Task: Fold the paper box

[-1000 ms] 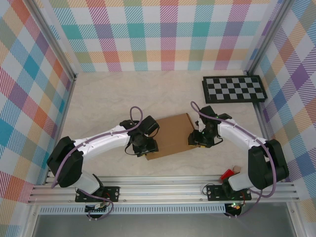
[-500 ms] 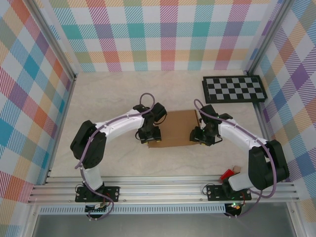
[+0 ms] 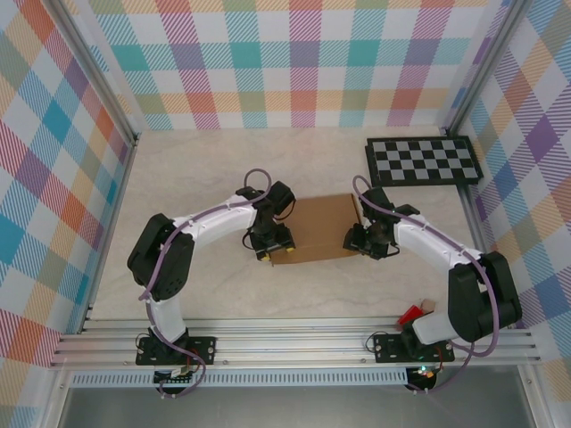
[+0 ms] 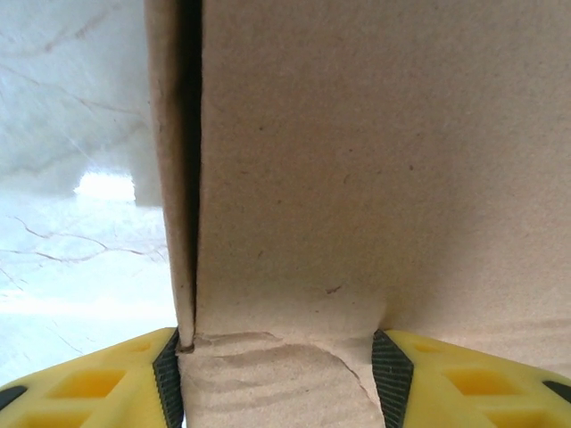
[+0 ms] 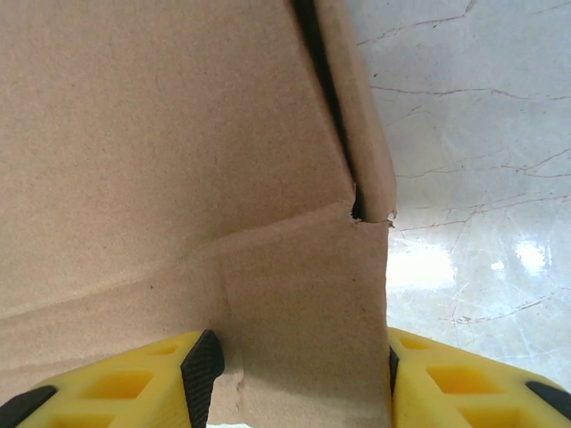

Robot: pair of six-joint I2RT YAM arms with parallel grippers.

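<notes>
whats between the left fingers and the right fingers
The paper box: in the top view it fills the stretch from the left fingers to the right fingers.

Right-rear of paper box (image 3: 319, 230): checkerboard panel (image 3: 424, 160)

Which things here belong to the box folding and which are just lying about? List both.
Job: paper box, clamped at its ends by the left gripper and the right gripper.
Lying about: checkerboard panel at the far right; small red object at the near right edge.
</notes>
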